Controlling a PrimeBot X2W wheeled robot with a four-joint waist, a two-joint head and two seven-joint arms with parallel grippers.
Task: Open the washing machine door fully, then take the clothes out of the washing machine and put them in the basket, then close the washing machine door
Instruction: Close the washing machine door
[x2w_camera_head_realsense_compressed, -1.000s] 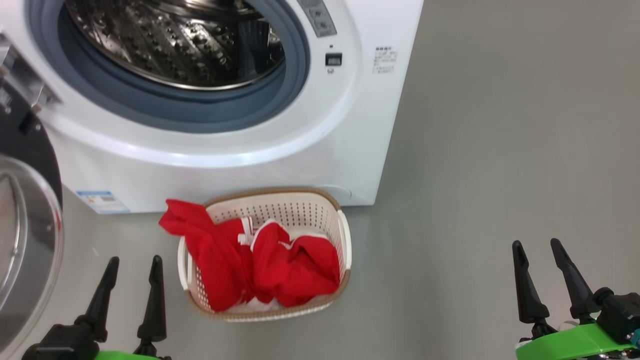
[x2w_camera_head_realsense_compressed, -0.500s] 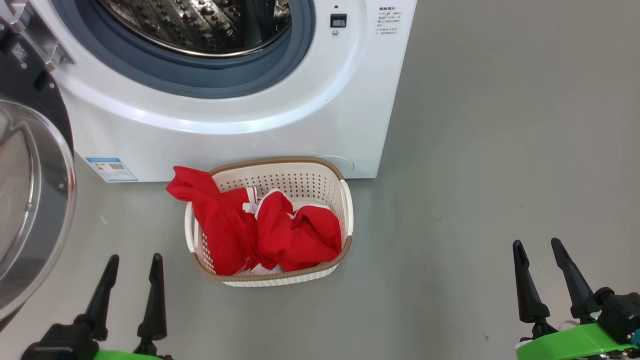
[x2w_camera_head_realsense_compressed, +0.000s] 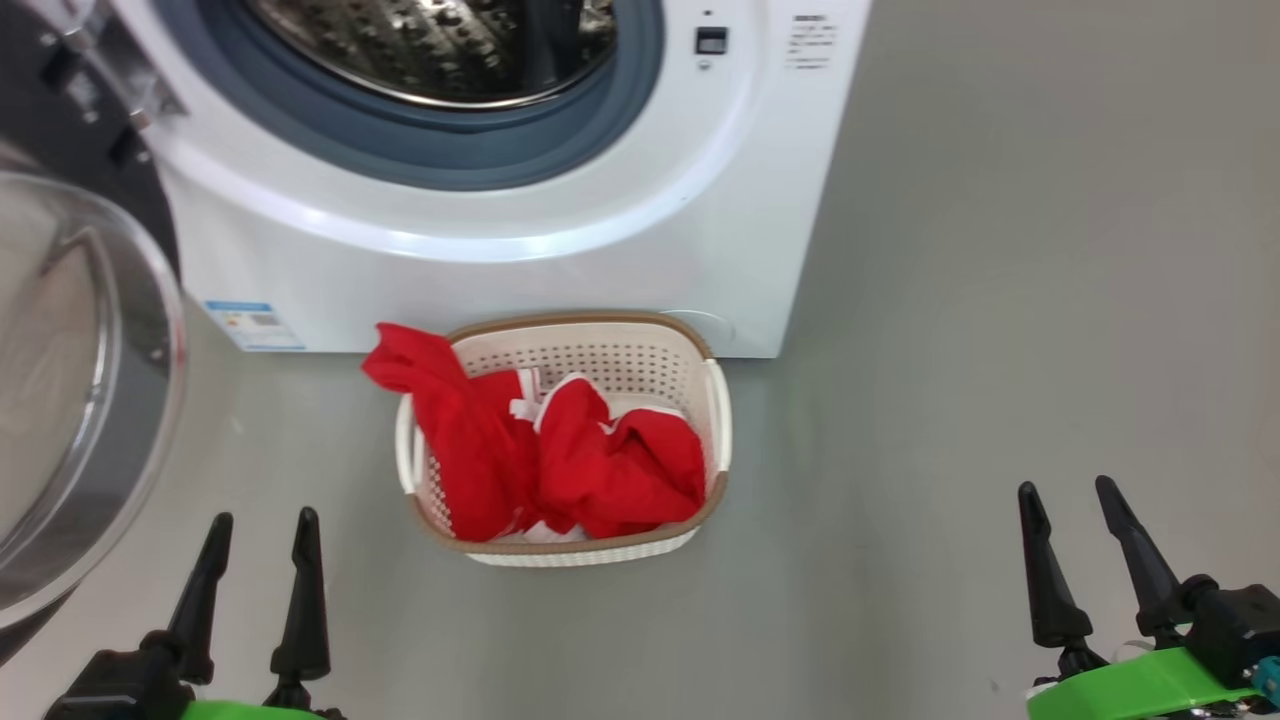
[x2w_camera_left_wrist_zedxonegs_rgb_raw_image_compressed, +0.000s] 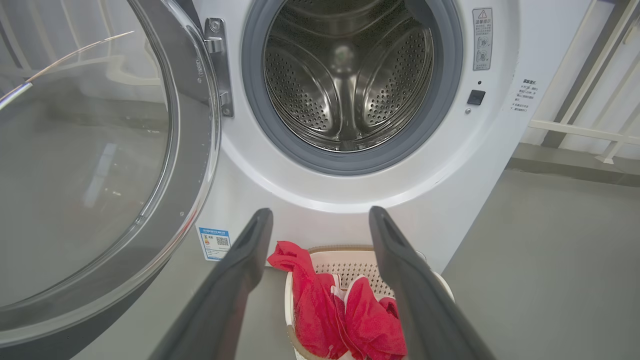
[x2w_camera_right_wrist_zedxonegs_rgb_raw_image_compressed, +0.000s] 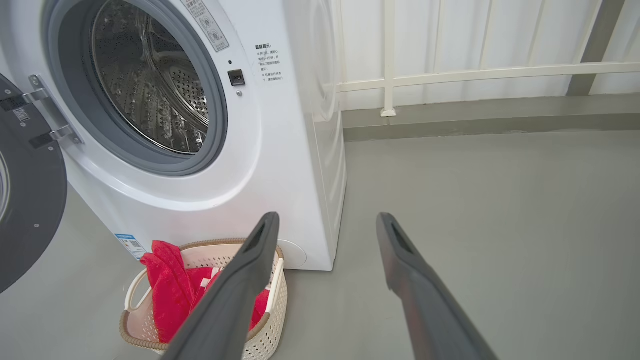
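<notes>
1. The door (x2w_camera_head_realsense_compressed: 80, 350) stood swung open at the far left, hinge side against the machine. The head view's left edge cut off much of its black rim, and glare on the glass blurred what lay behind
2. The left claw (x2w_camera_head_realsense_compressed: 264, 518) hung low, near the door's bottom edge, with its fingers spread apart and gripping nothing. Its base ran off the bottom of the view
3. The washing machine (x2w_camera_head_realsense_compressed: 560, 230) faced the robot, its top cut off in the head view. The left wrist view looked straight into the drum (x2w_camera_left_wrist_zedxonegs_rgb_raw_image_compressed: 345, 75), where steel walls with holes showed
4. The basket (x2w_camera_head_realsense_compressed: 600, 325) sat on the floor (x2w_camera_head_realsense_compressed: 950, 400) just in front of the machine's base; touching or not, I could not tell. The clothes (x2w_camera_head_realsense_compressed: 560, 460) lay inside, hiding its bottom, with one red fold draped over the rim's far left corner
5. Open grey floor stretched to the right of the basket
6. The right claw (x2w_camera_head_realsense_compressed: 1066, 488) hung at the lower right, well apart from the basket, fingers parted and empty, its body clipped by the corner
</notes>
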